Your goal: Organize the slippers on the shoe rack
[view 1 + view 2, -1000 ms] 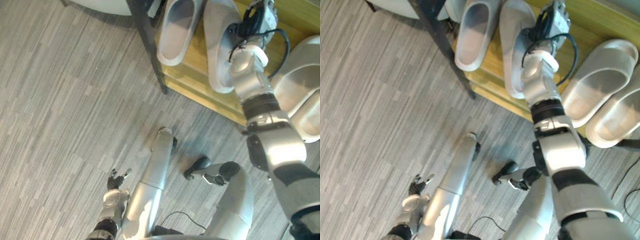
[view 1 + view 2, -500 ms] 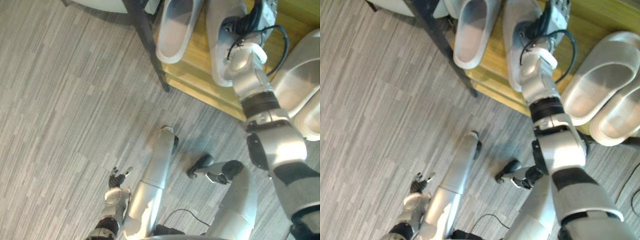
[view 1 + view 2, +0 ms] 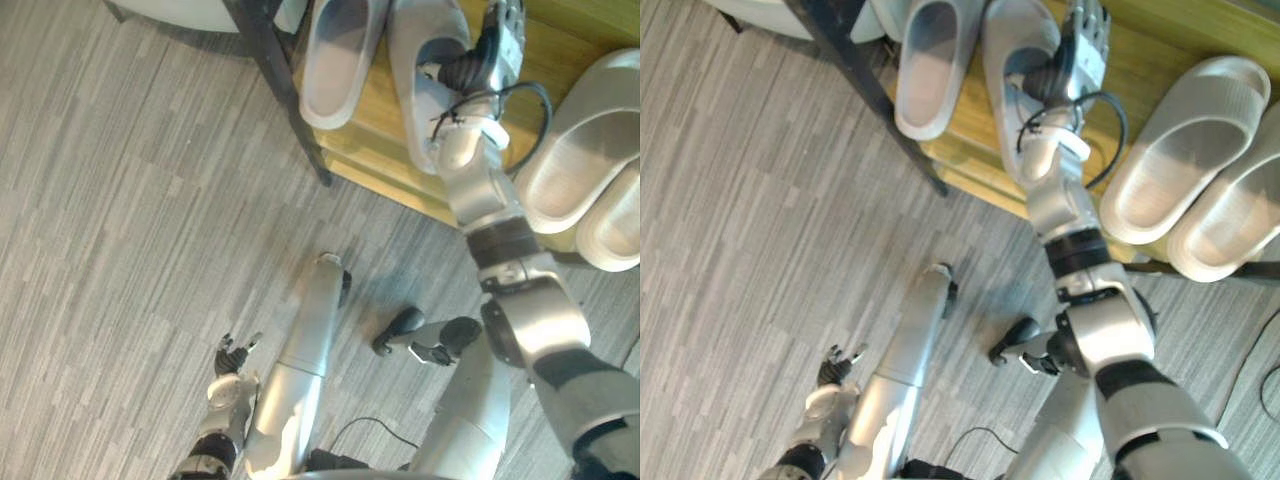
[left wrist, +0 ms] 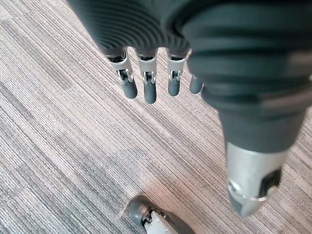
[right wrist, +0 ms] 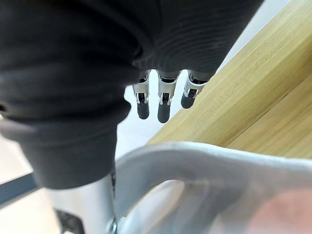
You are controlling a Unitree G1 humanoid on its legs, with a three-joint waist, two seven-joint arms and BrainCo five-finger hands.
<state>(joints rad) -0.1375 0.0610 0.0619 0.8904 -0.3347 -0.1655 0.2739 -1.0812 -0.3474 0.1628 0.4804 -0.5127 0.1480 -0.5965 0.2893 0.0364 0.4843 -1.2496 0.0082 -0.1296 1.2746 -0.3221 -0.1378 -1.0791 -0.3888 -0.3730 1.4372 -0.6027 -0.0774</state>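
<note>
We see the rack, a wooden shelf on a dark frame, holding four grey slippers. The left slipper and second slipper lie side by side at its left end. The third slipper and fourth slipper lie against each other at the right, apart from the first two. Our right hand is over the second slipper's strap, fingers straight and gripping nothing. Our left hand hangs low over the floor, fingers relaxed and empty.
</note>
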